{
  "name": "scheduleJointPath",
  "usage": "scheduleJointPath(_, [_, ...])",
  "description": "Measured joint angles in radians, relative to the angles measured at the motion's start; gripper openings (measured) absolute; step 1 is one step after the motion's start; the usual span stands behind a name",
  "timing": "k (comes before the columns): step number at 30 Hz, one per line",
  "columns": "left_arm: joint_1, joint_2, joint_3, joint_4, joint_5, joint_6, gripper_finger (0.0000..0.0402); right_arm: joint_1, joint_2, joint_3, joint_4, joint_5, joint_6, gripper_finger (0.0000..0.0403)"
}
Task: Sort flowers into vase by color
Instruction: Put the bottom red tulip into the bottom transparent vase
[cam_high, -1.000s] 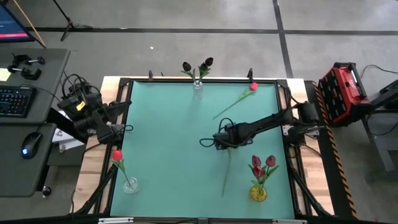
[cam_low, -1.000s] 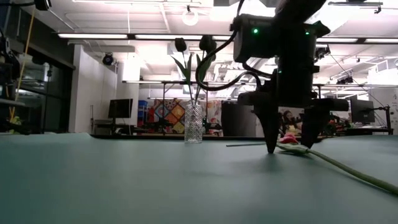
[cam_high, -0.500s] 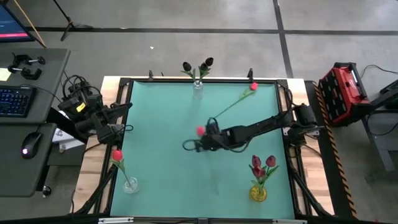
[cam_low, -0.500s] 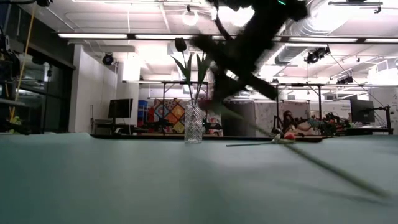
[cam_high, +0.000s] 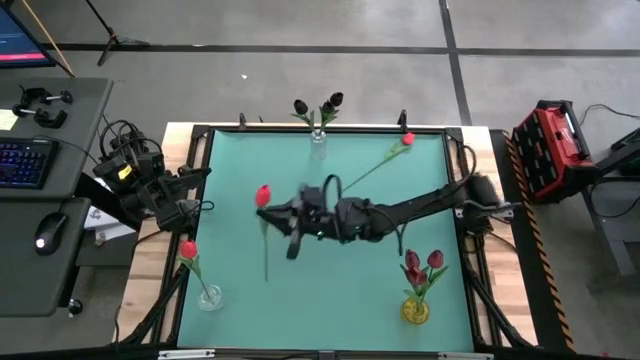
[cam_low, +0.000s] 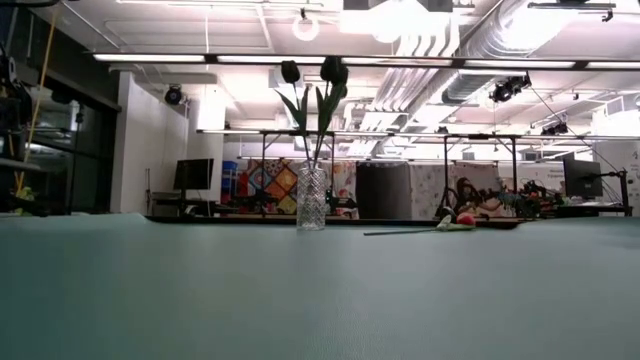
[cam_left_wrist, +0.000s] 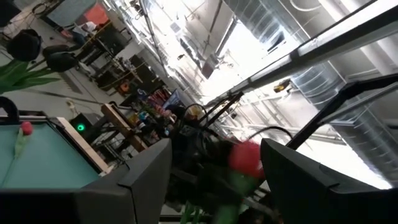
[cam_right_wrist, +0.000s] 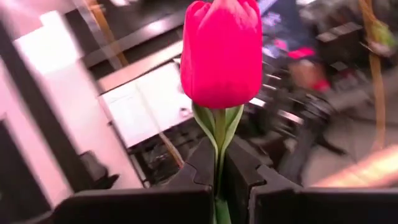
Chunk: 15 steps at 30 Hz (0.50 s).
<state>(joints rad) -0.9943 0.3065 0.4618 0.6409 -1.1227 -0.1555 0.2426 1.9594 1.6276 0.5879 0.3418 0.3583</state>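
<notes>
We grip a red tulip (cam_high: 263, 194) by its stem in the right claw (cam_high: 292, 222), closed on it mid-desk, head toward the left vase (cam_high: 209, 297) holding a matching red one, while the left claw (cam_high: 193, 208), apparently open, waits at the desk's edge.

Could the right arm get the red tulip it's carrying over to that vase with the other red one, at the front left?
Probably yes. The right gripper is shut on the red tulip above mid-table, and the mat between it and the front-left vase looks bare. The left gripper waits by the left edge, close to that path.
</notes>
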Motion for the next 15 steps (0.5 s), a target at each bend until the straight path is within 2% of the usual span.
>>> scheduleJointPath(4, [0.000, 0.000, 0.000, 0.010, -0.009, 0.000, 0.0234, 0.016, 0.142, 0.219, -0.020, -0.083, -0.152, 0.0001])
scheduleJointPath(9, [0.000, 0.000, 0.000, 0.012, -0.013, 0.000, 0.0234, 0.020, 0.328, 0.488, -0.113, -0.300, -0.407, 0.0001])
scheduleJointPath(15, [0.000, 0.000, 0.000, 0.015, -0.014, 0.001, 0.0234, 0.030, 0.482, 0.731, -0.136, -0.504, -0.418, 0.0000])
